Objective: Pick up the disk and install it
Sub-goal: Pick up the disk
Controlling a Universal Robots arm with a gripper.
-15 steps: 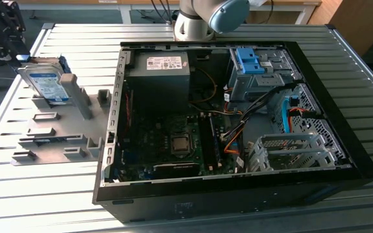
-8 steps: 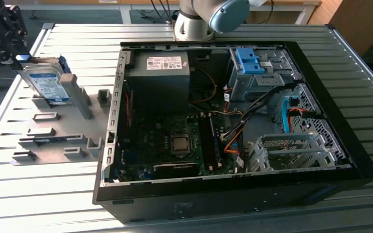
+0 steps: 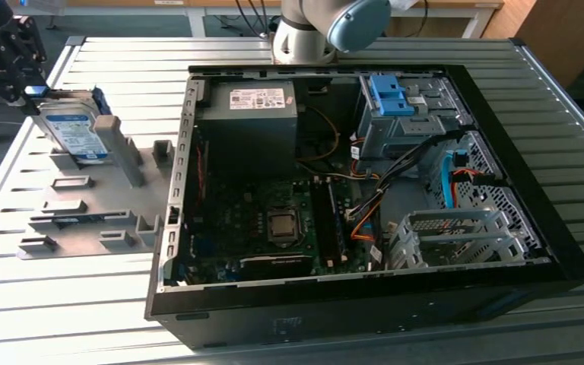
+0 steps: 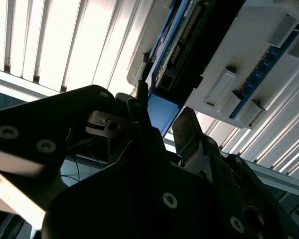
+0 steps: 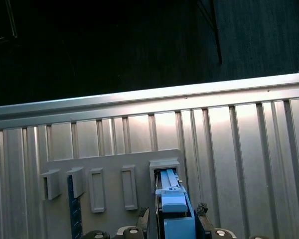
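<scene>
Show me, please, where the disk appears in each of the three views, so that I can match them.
Exterior view: the disk stands upright in the grey fixture plate at the exterior view's left, with the gripper at its upper edge.
First wrist view: its blue-framed edge, seen end-on over a slot of the plate.
Second wrist view: edge-on, close before the gripper.
Shared landmark: the grey fixture plate on the ribbed table.

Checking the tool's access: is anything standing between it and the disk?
Nothing visible does. The black tool sits right at the top edge of the upright silver hard drive with the blue frame, which stands in the grey slotted fixture.
</scene>
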